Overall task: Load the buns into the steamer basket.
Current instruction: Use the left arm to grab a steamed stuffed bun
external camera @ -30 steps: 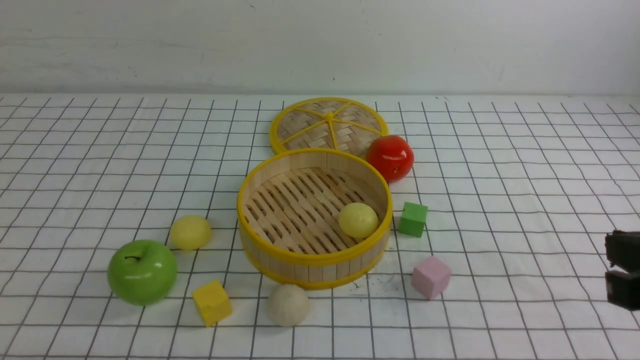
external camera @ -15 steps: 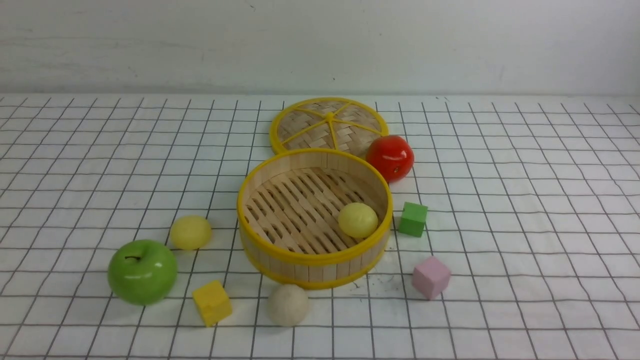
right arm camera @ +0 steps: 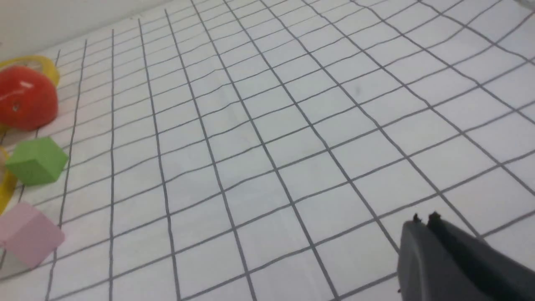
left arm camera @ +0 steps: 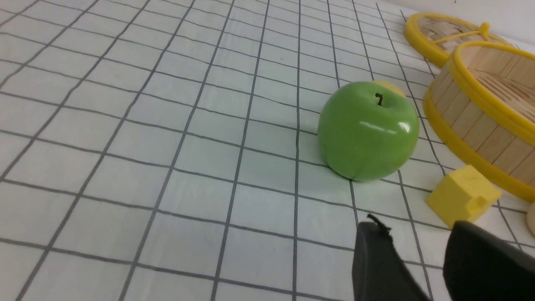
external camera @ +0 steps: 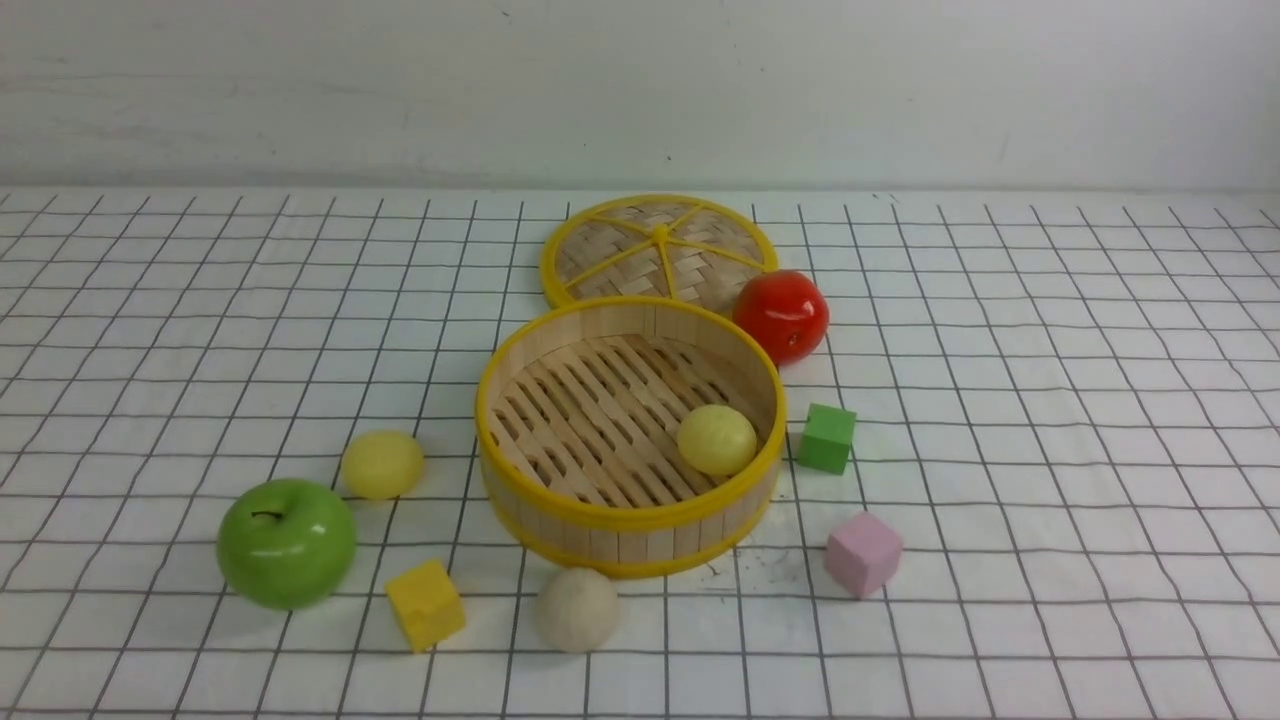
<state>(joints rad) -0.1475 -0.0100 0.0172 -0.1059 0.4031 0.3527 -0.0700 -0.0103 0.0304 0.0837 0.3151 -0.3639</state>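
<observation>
While uncovered, steamer basket [external camera: 620, 545] with one bun [external camera: 717, 440].

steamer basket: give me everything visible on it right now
The steamer basket is round, with light-wood slat walls, yellow bands at the top rim and base, and a slatted wooden floor with gaps. It stands upright and open on the gridded cloth, near mid-table. One pale yellow bun lies inside, by the right near wall. Its far rim overlaps the woven lid behind it; whether they touch is unclear.
</observation>
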